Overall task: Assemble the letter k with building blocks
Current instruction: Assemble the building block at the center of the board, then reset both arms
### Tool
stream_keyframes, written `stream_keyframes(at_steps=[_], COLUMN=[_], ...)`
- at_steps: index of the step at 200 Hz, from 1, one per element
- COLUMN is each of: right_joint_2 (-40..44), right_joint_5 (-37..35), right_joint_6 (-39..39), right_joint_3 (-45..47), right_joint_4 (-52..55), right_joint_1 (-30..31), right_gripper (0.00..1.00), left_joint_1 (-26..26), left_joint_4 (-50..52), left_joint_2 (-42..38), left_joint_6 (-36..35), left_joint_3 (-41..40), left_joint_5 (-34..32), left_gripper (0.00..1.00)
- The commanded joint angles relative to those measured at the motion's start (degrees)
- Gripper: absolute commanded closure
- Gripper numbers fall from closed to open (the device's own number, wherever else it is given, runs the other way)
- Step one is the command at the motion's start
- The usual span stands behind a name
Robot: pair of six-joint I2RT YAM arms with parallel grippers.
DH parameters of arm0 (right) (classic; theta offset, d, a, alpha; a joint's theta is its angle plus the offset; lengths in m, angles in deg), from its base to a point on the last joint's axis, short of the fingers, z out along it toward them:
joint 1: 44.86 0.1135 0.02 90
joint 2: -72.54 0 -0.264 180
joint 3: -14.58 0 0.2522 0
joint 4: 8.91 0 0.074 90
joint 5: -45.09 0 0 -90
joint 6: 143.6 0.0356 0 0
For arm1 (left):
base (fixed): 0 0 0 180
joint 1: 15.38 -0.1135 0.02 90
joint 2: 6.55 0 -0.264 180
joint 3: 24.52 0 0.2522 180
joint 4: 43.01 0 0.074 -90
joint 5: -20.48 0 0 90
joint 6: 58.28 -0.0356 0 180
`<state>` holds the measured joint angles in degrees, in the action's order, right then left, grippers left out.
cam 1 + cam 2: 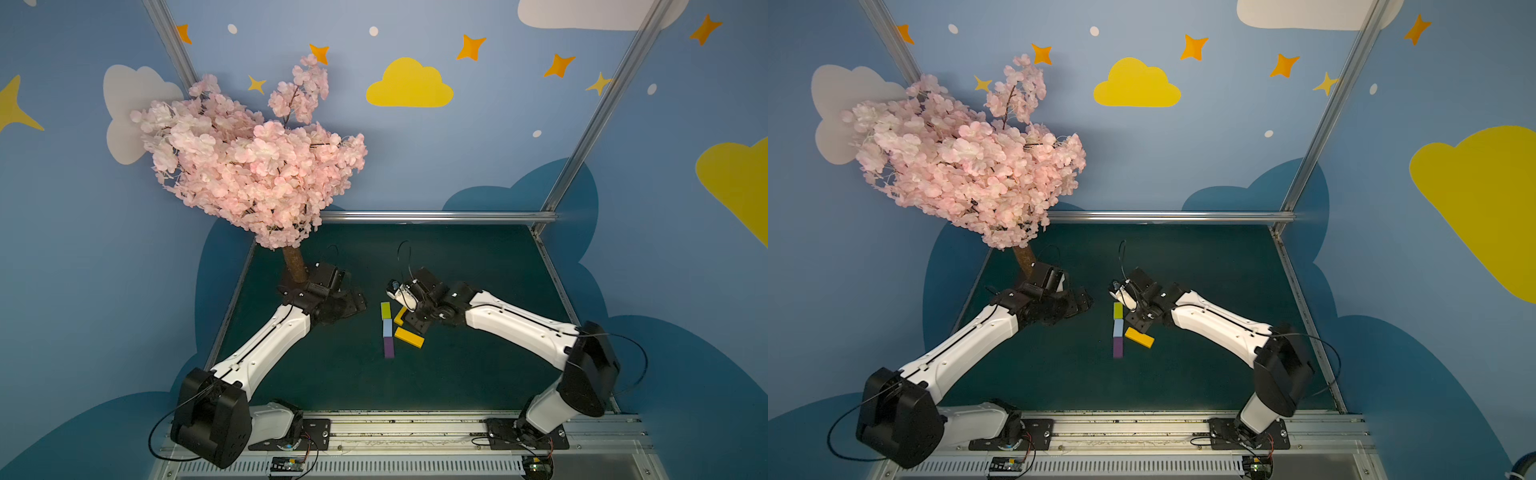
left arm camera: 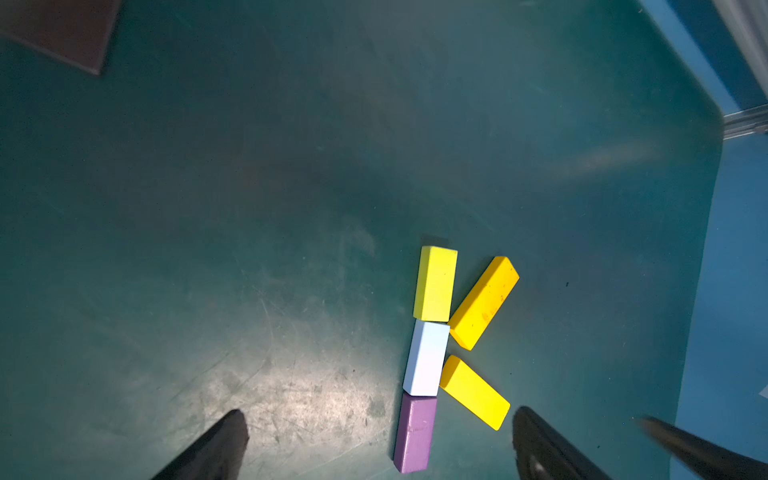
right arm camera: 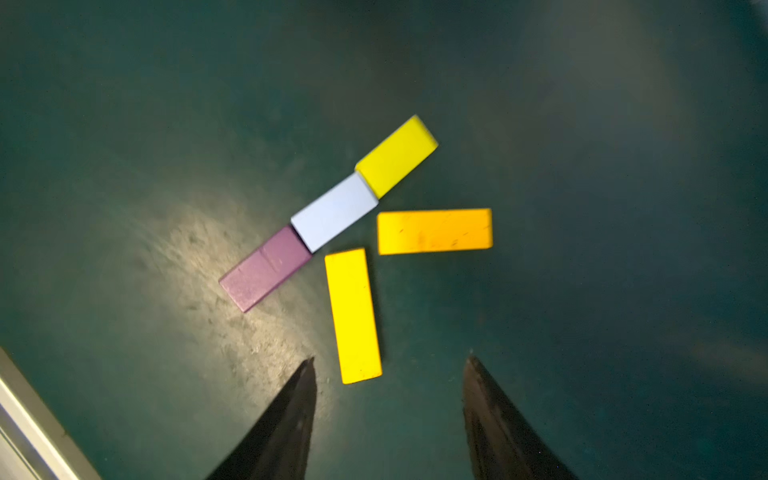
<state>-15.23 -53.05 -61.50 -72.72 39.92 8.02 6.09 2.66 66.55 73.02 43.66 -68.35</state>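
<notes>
Right gripper [image 3: 390,362] parted near bright yellow block's [image 3: 353,316] outer end.

So the left arm [image 1: 266,345] and right arm [image 1: 519,328] both lean in toward the middle, angled down. The left gripper [image 2: 379,411] is spread wide and empty, and the right gripper [image 3: 390,359] is parted too, holding nothing.

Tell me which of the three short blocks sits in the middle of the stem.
The light blue block: it lies end to end between the lime-green block and the purple block, which form the stem's two ends.
</notes>
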Motion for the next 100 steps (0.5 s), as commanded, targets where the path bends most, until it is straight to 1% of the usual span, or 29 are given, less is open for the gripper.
stream_keyframes(at_steps=[1, 7, 22, 30, 42, 53, 66, 70, 78, 100], right_joint_2=[6.5, 8.2, 13.1, 16.0, 20.4, 24.6, 29.6, 30.9, 33.6, 38.1], right_joint_5=[-6.3, -8.8, -16.5, -19.9, -22.0, -21.9, -22.6, -23.0, -24.2, -25.9], right_joint_6=[2.6, 3.0, 4.4, 5.2, 6.6, 7.1, 5.1, 4.9, 5.1, 5.8], right_joint_3=[3.6, 5.0, 9.0, 11.5, 14.8, 18.2, 23.9, 25.0, 26.4, 28.3], right_joint_4=[-3.5, -4.6, -7.8, -10.1, -13.4, -17.7, -26.4, -27.5, -28.3, -27.0], right_joint_1=[-0.6, -0.8, -2.0, -3.1, -5.2, -7.4, -9.1, -9.4, -10.3, -13.2], right_gripper=[0.39, 0.36, 0.21, 0.16, 0.13, 0.13, 0.12, 0.10, 0.06, 0.05], left_joint_1=[-0.1, -0.1, -0.2, -0.2, -0.2, -0.2, -0.2, -0.2, -0.2, -0.2], left_joint_4=[-0.4, -0.4, -1.0, -1.4, -1.9, -3.1, -4.7, -5.1, -5.5, -5.3], left_joint_2=[-3.0, -3.6, -4.7, -5.1, -5.1, -5.2, -5.5, -5.6, -5.8, -6.9], left_joint_6=[-3.6, -4.3, -6.0, -6.6, -6.6, -6.3, -6.6, -6.8, -7.3, -8.4], left_joint_3=[2.3, 2.4, 2.1, 1.9, 1.8, 1.3, 0.7, 0.6, 0.5, 0.3], left_joint_5=[-5.2, -6.8, -11.3, -13.4, -15.9, -17.1, -17.3, -17.5, -18.2, -21.1], left_gripper=[0.00, 0.00, 0.00, 0.00, 0.00, 0.00, 0.00, 0.00, 0.00, 0.00])
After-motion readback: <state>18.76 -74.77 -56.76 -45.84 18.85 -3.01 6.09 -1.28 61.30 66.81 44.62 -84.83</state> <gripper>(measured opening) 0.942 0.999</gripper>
